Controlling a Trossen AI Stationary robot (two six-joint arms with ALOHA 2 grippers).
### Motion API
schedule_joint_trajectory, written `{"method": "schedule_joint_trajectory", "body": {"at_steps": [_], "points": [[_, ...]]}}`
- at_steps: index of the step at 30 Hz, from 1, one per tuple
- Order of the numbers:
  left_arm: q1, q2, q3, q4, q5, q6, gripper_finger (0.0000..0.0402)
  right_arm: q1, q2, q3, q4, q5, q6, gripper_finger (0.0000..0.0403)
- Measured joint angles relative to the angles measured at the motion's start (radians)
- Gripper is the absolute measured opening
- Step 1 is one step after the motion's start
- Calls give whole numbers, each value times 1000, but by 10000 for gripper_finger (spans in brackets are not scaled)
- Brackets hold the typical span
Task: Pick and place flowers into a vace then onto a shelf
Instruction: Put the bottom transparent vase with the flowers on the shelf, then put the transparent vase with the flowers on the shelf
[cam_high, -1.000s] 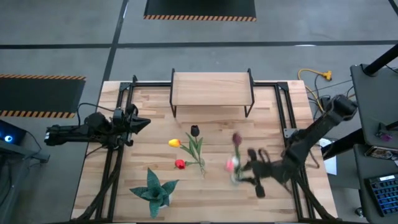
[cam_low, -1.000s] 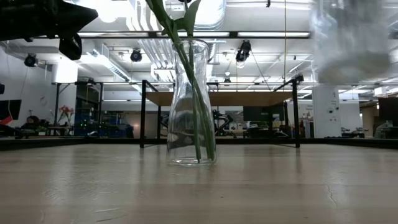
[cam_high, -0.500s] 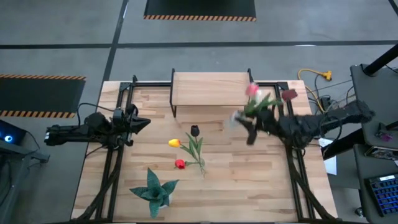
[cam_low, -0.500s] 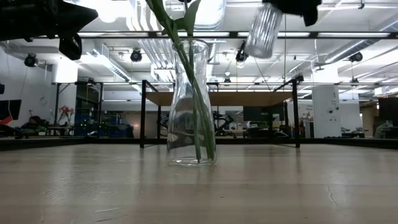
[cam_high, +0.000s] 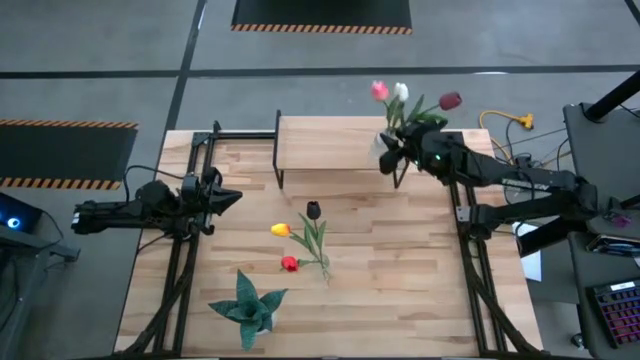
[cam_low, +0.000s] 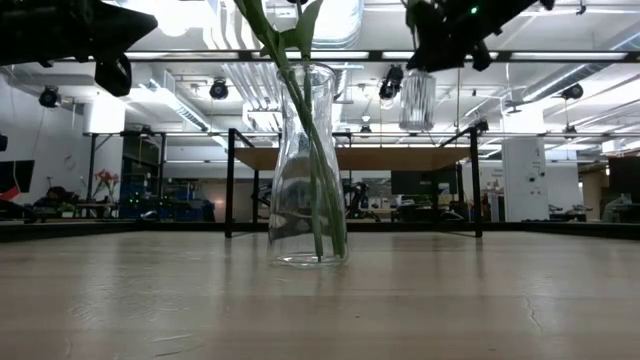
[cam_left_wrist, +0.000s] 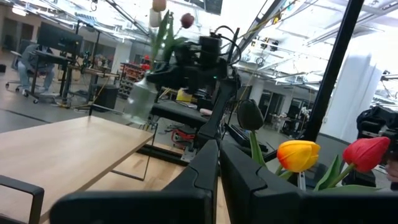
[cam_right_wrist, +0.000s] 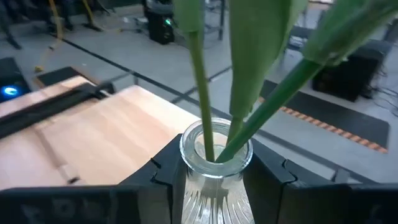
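The right gripper (cam_high: 392, 152) is closed around the neck of a ribbed glass vase (cam_right_wrist: 214, 180) and holds it in the air above the right end of the shelf (cam_high: 338, 142) — the vase does not touch the board in the low view. Three tulips stand in it: pink (cam_high: 380, 90), white (cam_high: 401, 91) and maroon (cam_high: 450, 100). Their green stems (cam_right_wrist: 200, 87) go down through the glass mouth.

The left gripper (cam_high: 226, 196) waits at the left side of the table, its fingers shut on nothing.

On the plank tabletop (cam_high: 400, 290), near the middle, stands a second clear vase (cam_low: 308, 165) with a black tulip (cam_high: 313, 210), a yellow-orange tulip (cam_high: 281, 229) and a red tulip (cam_high: 289, 264). A spiky teal-green plant (cam_high: 247, 306) lies at the near left of the table.

Around the table is a grey floor (cam_high: 100, 60) with striped black mats — one at the far side (cam_high: 321, 14), one at the left. The low view shows a big workshop hall behind with ceiling lamps (cam_low: 220, 90) and desks.
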Motion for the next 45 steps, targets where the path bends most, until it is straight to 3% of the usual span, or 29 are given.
{"method": "schedule_joint_trajectory", "body": {"at_steps": [8,12,21,29,39,45], "points": [[0,0,0,0,0,0,0,-131,132,61,3,-38,-25,111],[0,0,0,0,0,0,0,-188,184,74,3,-108,28,111],[0,0,0,0,0,0,0,-197,214,75,52,-113,28,112],[0,0,0,0,0,0,0,-199,213,75,52,-110,22,155],[0,0,0,0,0,0,0,-199,208,75,49,-111,23,168],[0,0,0,0,0,0,0,-198,195,75,47,-111,27,237]]}}
